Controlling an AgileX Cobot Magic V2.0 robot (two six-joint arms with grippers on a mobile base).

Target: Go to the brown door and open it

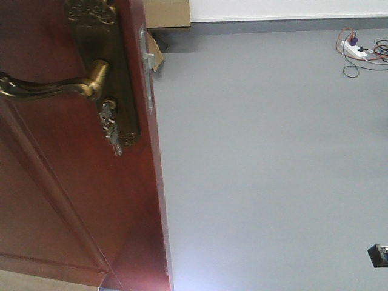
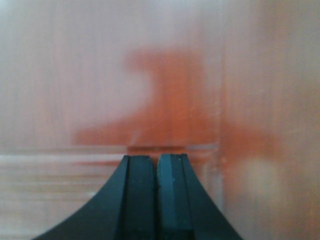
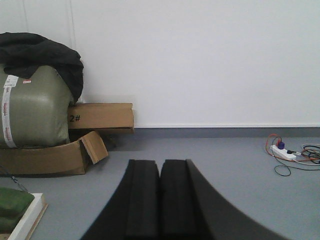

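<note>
One tall brown door fills the front view from seven to eleven o'clock. It is glossy reddish wood with raised panelling, and its free edge stands against the grey floor. At ten o'clock is an engraved brass backplate, cut off at the top, carrying an ornate lever handle. A silver latch plate sits on the door edge, and small keys hang just below the lever.

The left wrist view shows the door only as a reddish blur close ahead of the left gripper, whose jaws are pressed together on nothing. The right wrist view shows the cardboard boxes at nine o'clock. The right gripper, at six o'clock, is likewise closed and empty.
</note>
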